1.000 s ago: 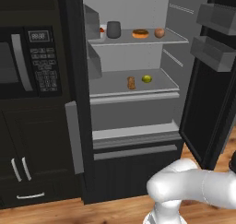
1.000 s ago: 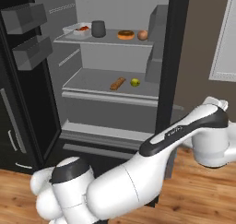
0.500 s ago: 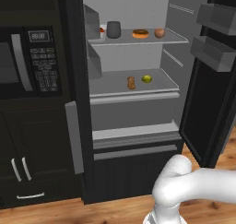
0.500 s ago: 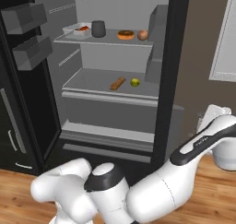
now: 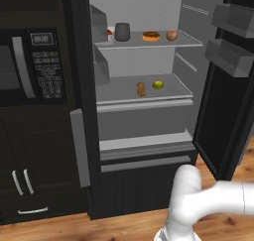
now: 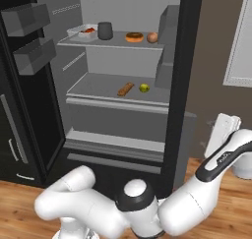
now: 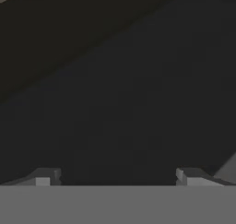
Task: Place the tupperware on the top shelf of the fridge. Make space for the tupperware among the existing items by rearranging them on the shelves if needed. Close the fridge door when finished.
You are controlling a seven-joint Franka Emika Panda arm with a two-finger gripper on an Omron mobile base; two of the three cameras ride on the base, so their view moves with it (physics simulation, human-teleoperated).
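Tupperware [image 6: 84, 32] on top shelf [image 6: 118, 42], just beside jar [image 6: 105, 30].

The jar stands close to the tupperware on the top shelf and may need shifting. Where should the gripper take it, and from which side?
Probably around the jar's round side wall, coming level from the open front of the fridge. It stands upright, so its curved flanks suit two fingers. The tupperware sits close on one flank and the donut further off on the other, so keep the fingers narrow.
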